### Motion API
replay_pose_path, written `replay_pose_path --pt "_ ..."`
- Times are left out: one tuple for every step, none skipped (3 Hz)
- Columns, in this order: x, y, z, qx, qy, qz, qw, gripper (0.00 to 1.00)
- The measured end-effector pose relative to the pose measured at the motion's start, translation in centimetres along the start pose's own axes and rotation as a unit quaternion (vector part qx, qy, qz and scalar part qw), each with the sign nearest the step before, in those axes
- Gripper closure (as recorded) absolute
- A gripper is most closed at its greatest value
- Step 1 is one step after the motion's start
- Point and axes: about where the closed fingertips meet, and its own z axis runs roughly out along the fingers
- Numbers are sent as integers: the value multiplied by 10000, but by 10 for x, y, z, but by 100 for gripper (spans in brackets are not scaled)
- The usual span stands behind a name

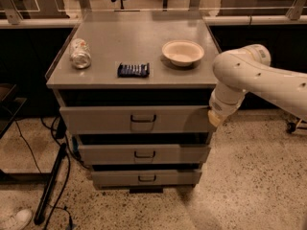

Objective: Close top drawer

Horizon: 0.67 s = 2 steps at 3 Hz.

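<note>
Top drawer [136,120] sits directly under the worktop [134,42], front panel standing a little proud, dark gap above it; its inside is in shadow, contents not visible. Bail handle [143,119] centred. Tool [214,118] is at the drawer front's right end, touching or just beside it; mostly hidden by the arm, so open or closed can't be told. Bowl [183,52] on the worktop looks empty. Glass jar stands upright, blue packet [134,70] nearby. Two lower drawers [144,153] also stick out slightly. Shoe [14,220] cut off bottom-left.
</note>
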Motion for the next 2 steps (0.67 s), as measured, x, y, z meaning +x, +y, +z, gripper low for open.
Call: replay_pose_path --pt "51 3 -22 -182 153 -59 9997 100" --pt "54 2 -23 -185 159 -77 9997 81"
